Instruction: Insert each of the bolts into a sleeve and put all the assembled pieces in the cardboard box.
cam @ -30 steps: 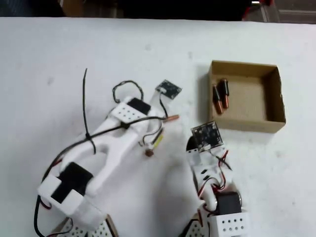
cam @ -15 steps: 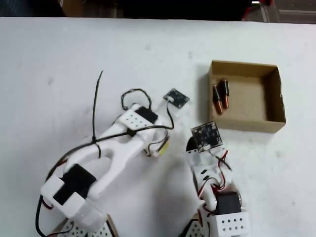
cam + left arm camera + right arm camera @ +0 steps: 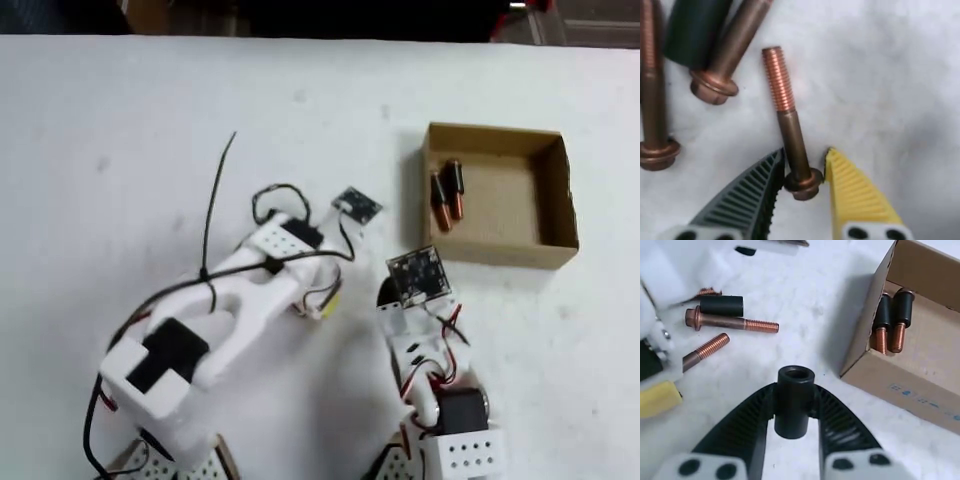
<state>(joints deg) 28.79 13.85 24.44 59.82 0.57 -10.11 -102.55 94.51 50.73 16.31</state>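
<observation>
In the left wrist view my left gripper [image 3: 804, 156] has its grey and yellow fingers open around the head end of a copper bolt [image 3: 782, 95] that lies on the table. Two more bolts [image 3: 722, 55] and a dark sleeve [image 3: 692, 27] lie just beyond it. My right gripper [image 3: 793, 407] is shut on an upright black sleeve [image 3: 794, 397], its bore facing up. The cardboard box [image 3: 927, 375] stands beside it and holds two assembled pieces [image 3: 892, 320]. In the high view the left gripper [image 3: 322, 298] sits left of the right arm [image 3: 425, 330], and the box [image 3: 555, 250] is at the right.
Loose bolts [image 3: 732, 323] and a spare black sleeve [image 3: 721, 305] lie on the white table between the two arms. A black cable [image 3: 212, 205] loops up from the left arm. The box's far half [image 3: 510, 200] is bare cardboard.
The left arm has swung right and drawn back toward the near edge, and a bolt seen past its tip is now hidden under it. The right arm has not moved.
</observation>
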